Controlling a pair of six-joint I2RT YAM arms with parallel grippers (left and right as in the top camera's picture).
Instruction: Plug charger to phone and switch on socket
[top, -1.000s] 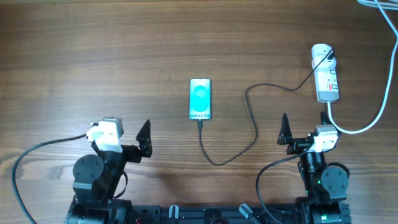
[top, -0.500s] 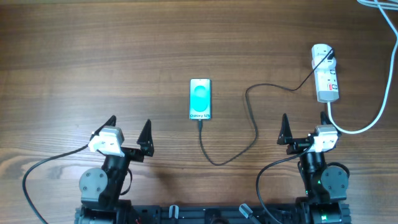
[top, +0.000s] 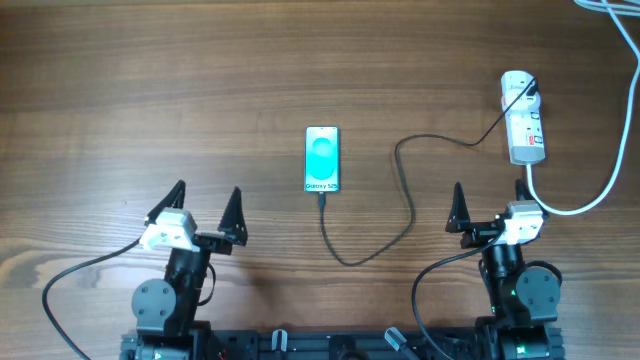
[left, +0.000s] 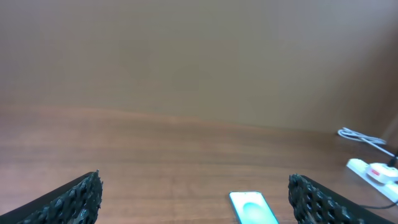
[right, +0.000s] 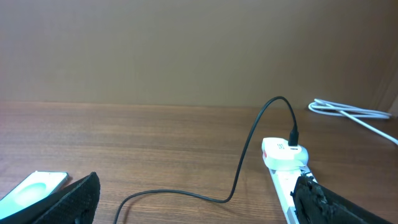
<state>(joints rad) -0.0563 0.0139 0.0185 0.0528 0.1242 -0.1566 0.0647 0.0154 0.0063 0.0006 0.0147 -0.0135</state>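
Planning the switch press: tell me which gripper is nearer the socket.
Right. The right gripper sits close to the socket's near end; the left gripper is far off, past the phone.

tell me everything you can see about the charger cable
The charger is a thin black cable lying slack on the wooden table. One end meets the near short edge of the phone; it loops toward the robot, bends back, and ends in a black plug in a white charger adapter on the white power strip. Nothing holds it.
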